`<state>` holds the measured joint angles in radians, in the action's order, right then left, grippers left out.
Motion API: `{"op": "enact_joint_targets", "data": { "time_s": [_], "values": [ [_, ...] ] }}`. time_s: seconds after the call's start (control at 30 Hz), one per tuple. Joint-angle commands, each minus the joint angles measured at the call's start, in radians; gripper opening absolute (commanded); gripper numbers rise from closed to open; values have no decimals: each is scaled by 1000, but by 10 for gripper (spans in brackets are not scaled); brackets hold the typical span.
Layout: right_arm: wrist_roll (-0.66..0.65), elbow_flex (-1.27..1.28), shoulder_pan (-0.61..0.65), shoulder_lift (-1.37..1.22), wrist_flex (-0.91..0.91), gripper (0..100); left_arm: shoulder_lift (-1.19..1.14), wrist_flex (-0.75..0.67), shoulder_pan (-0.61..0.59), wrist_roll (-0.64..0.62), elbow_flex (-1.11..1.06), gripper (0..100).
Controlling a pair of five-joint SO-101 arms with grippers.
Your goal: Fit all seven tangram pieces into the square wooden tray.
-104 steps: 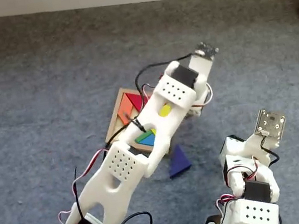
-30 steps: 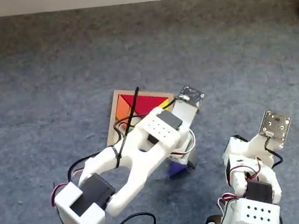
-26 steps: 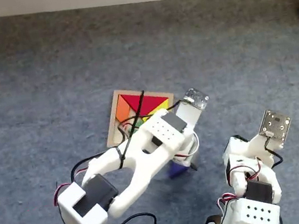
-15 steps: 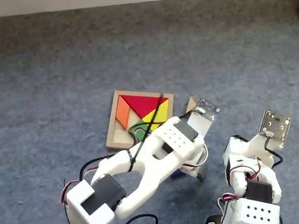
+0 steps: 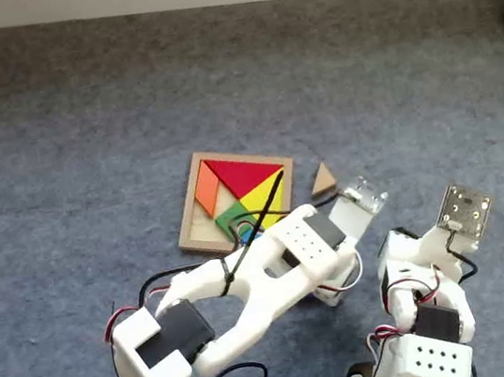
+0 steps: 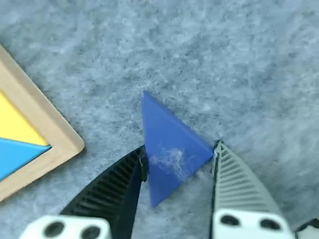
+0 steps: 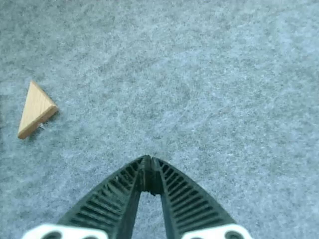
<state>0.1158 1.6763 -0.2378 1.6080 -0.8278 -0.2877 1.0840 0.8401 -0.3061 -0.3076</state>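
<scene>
- Overhead, we see the square wooden tray (image 5: pixel 200 232) lying on the grey carpeted counter (image 5: pixel 54 133). A red triangle (image 5: pixel 242 173), an orange piece (image 5: pixel 207 191), a yellow triangle (image 5: pixel 270 191) and a green piece (image 5: pixel 230 214) sit inside it. A small wooden triangle (image 5: pixel 324 180) lies on the counter just outside the tray, on the side toward the right arm (image 5: pixel 427 314). That arm is folded up at the near edge, well apart from the tray. The left arm (image 5: pixel 274 270) stretches across the tray's near corner.
- From the left wrist, we find the left claw (image 6: pixel 179 152) narrowed around a blue triangle (image 6: pixel 172 144) that lies flat on the counter. The black finger presses one edge and the pale finger touches the opposite corner, so the piece is gripped between them. A corner of the tray is near the blue triangle but apart from it, with the yellow triangle and a light-blue piece (image 6: pixel 15 157) inside.
- From the right wrist, we see the right claw (image 7: pixel 149 175) closed tight, tips meeting and holding nothing, over bare carpet. The wooden triangle lies flat, well apart from it.
</scene>
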Motion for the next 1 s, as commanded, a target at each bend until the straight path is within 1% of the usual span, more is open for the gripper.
{"op": "enact_joint_targets", "data": {
  "time_s": [0.0, 0.03, 0.13, 0.23, 0.33, 0.53, 0.73, 0.83, 0.9, 0.97],
  "values": [
    [-11, 104, -8, 16, 24, 16, 44, 21, -25, 89, 7, 130],
    [-11, 104, -8, 16, 24, 16, 68, 29, -28, 101, 5, 127],
    [-11, 104, -7, 16, 24, 16, 180, 118, -42, 175, 12, 127],
    [-11, 104, -1, 16, 24, 16, 308, 186, -74, 311, 7, 127],
    [-11, 104, 16, 16, 24, 16, 398, 241, -143, 480, 7, 127],
    [-11, 104, 16, 16, 24, 16, 418, 249, -352, 893, 7, 127],
    [-11, 104, 16, 16, 24, 16, 381, 252, -518, 1390, 5, 127],
    [-11, 104, 16, 16, 24, 16, 361, 249, -587, 1617, 5, 127],
    [-11, 104, 16, 16, 24, 16, 348, 250, -615, 1729, 5, 127],
    [-11, 104, 16, 16, 24, 16, 329, 252, -631, 1811, 5, 127]
  ]
}}
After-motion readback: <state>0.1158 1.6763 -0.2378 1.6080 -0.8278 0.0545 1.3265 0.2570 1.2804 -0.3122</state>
